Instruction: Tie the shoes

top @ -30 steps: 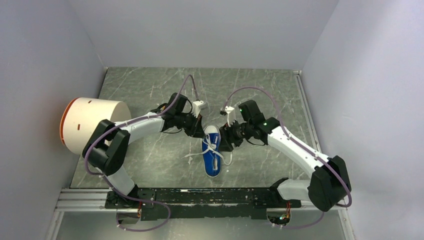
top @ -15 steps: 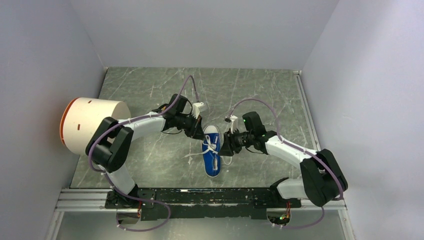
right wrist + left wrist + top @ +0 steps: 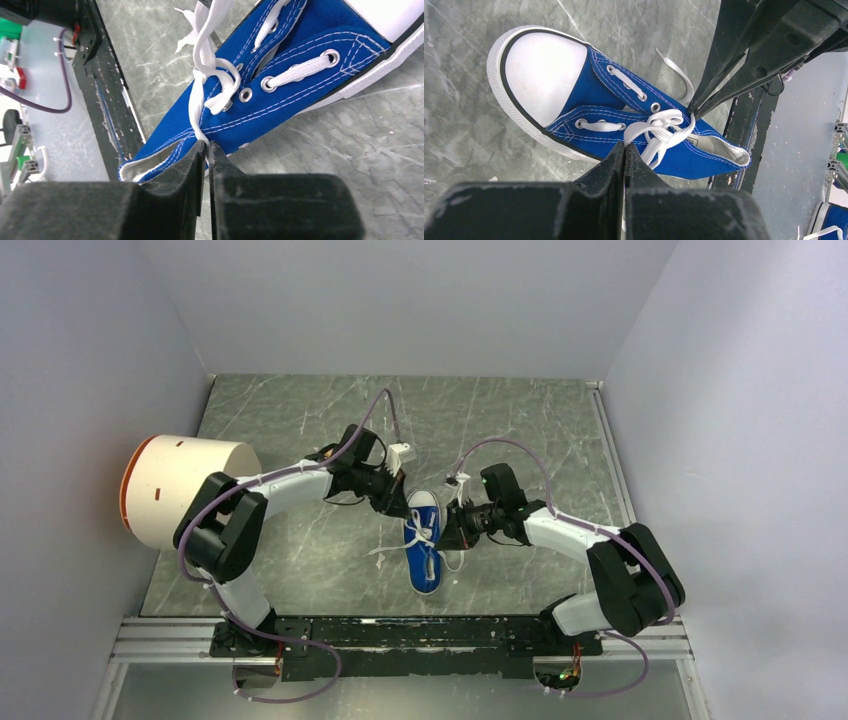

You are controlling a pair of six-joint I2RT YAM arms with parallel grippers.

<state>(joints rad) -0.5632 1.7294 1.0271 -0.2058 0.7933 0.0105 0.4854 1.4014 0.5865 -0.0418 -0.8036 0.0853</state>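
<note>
Pinching lace (image 3: 659, 127): left fingers (image 3: 614, 167) at 10 o'clock of sneaker (image 3: 424, 540), right fingers (image 3: 192, 167) at 3, both clamped on strands. Sneaker mid table (image 3: 300, 420), toe to 12. Uneven pull could drag it or slip a strand.

I can read no text, brand, number or sign in any of my views. The sneaker (image 3: 589, 90) has a faint dark print on its inner lining, at four o'clock in the left wrist view, too blurred to read. The white cylinder (image 3: 190, 490), at nine o'clock in the overhead view, bears only small dark dashes
</note>
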